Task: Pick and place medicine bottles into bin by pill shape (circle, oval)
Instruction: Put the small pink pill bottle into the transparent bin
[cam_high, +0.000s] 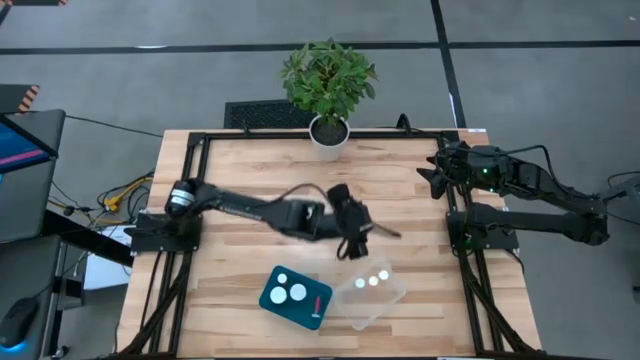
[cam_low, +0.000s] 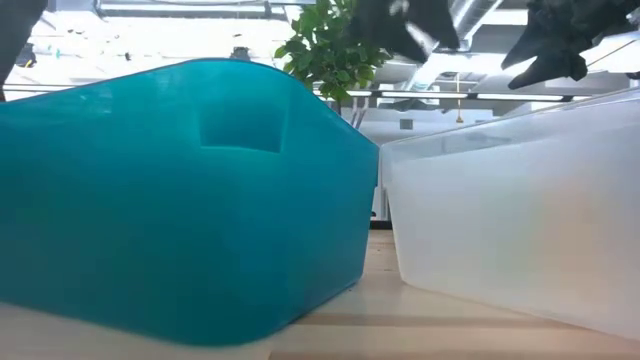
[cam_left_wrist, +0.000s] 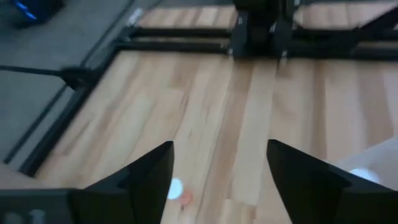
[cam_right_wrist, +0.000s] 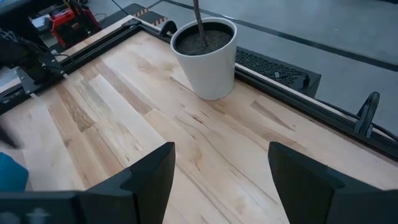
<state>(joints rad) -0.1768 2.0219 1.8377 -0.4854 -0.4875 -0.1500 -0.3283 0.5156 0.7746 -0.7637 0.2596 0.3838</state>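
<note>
The left arm reaches across the middle of the wooden table (cam_high: 240, 300), its left gripper (cam_high: 352, 238) hanging above the boards just behind the two bins, blurred in the high view. Its jaws stand wide apart with nothing between them; the left wrist view shows mostly bare planks in the gap. In that same view a medicine bottle (cam_left_wrist: 178, 190) with a white cap and orange body lies on its side on the wood, just beside one dark finger (cam_left_wrist: 144, 180) and seen within the gap, below the jaws rather than held between them. The teal bin (cam_high: 296, 297) sits near the front edge of the table with three white-capped bottles (cam_high: 289, 292) standing inside it, and a red mark shows in its corner. Touching it on the right is the clear bin (cam_high: 372, 292), holding three more white-capped bottles (cam_high: 372, 280) in a short row. The right gripper (cam_high: 432, 178) waits at the far right corner of the table, folded back over its own base, well apart from both bins; its jaws are also spread open and empty, looking toward the white plant pot (cam_right_wrist: 206, 57) at the table's back edge.
</note>
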